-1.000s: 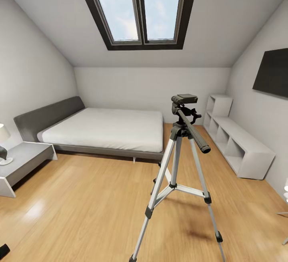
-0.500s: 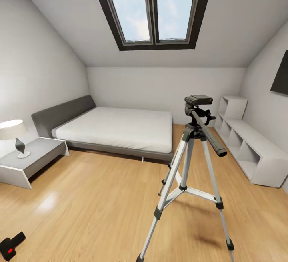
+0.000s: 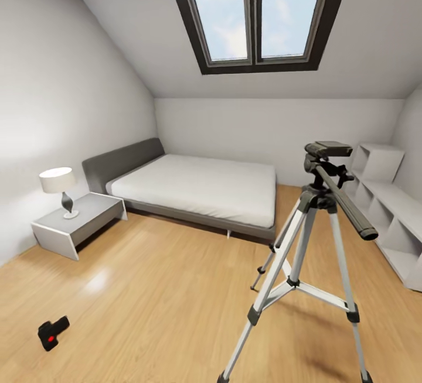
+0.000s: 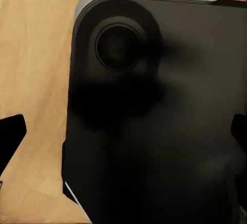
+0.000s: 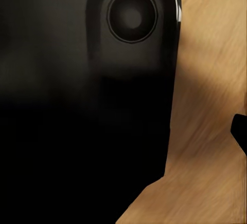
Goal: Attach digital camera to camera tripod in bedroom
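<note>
Closest to me, both wrist cameras look down past dark robot bodywork onto the wood floor (image 4: 36,54). In the left wrist view the left end effector (image 4: 123,136) has one dark fingertip at each side edge, so its fingers stand wide apart with nothing between them. In the right wrist view I see just one dark fingertip (image 5: 240,131) of the right end effector at the edge, and I cannot tell whether that one is wide or narrow. From the head camera, the digital camera (image 3: 53,332) lies on the floor at my near left, red button showing, well apart from everything else. The camera tripod (image 3: 310,254) stands upright at my near right on its spread silver legs, its black head on top with the long handle sloping down toward me and to the right. Further back on the left a small table (image 3: 79,224) carries a lamp (image 3: 58,190), just beside the bed (image 3: 199,187) against the far wall. White shelving (image 3: 387,207) runs along the right wall, and a skylight (image 3: 258,14) sits in the sloped ceiling.
</note>
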Controlling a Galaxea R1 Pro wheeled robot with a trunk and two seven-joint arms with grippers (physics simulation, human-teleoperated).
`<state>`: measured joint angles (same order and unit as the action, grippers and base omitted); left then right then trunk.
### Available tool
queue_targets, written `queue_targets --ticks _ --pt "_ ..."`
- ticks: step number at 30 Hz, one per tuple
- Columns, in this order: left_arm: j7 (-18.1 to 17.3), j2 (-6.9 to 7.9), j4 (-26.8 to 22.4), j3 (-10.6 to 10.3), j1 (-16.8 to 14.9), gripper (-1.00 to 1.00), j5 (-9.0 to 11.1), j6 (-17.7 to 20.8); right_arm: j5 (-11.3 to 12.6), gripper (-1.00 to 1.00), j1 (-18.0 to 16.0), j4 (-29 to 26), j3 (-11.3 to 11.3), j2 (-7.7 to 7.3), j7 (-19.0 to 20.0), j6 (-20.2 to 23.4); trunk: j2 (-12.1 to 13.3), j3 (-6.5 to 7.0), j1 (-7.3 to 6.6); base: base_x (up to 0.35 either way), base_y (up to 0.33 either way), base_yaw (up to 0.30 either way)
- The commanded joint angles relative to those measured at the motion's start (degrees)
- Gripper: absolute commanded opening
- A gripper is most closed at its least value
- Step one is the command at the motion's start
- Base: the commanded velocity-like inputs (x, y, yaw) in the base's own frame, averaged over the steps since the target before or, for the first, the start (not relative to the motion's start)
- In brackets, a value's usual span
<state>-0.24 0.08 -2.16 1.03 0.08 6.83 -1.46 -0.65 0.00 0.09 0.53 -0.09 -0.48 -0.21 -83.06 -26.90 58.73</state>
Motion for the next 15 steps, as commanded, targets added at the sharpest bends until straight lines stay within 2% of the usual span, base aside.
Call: queue_targets --ticks 1,2,3,4,5,6,7,15 --pt "0.0 0.02 0.0 0.0 0.0 1.00 1.7 -0.1 -0.3 1.00 0.0 0.0 0.1 0.00 0.0 0.0 0.0 -0.03 0.00 0.000 0.000 0.274" --pt "0.0 0.06 0.0 0.0 0.0 1.00 4.0 -0.1 -0.8 1.00 0.0 0.0 0.1 0.02 0.0 0.0 0.0 -0.03 0.00 0.000 0.000 0.277" --pt "0.0 0.09 0.0 0.0 0.0 1.00 5.2 -0.1 -1.2 1.00 0.0 0.0 0.1 0.05 0.1 0.1 0.0 -0.03 0.00 0.000 0.000 0.277" --pt "0.0 0.12 0.0 -0.1 0.0 1.00 7.4 -0.1 -2.0 1.00 0.0 0.0 0.0 0.10 0.3 0.4 0.0 -0.03 0.00 0.000 0.000 0.278" --pt "0.0 0.14 0.0 -0.1 0.0 1.00 8.4 -0.1 -2.5 1.00 0.0 0.0 0.0 0.13 0.3 0.5 0.0 -0.03 0.00 0.000 0.000 0.279" --pt "0.0 0.16 0.0 -0.1 0.0 1.00 10.8 0.0 -4.3 1.00 0.0 0.0 -0.2 0.28 0.4 0.7 0.0 -0.03 0.00 0.000 0.000 0.280" --pt "0.0 0.20 0.0 -0.1 0.0 1.00 11.9 0.0 -5.4 1.00 0.0 0.0 -0.2 0.37 0.3 0.8 0.0 -0.03 0.00 0.000 0.000 0.281" --pt "0.0 0.31 0.0 -0.2 0.0 1.00 13.8 -0.1 -7.6 1.00 0.0 0.0 -0.1 0.25 0.0 0.3 0.0 -0.03 0.00 0.000 0.000 0.284"
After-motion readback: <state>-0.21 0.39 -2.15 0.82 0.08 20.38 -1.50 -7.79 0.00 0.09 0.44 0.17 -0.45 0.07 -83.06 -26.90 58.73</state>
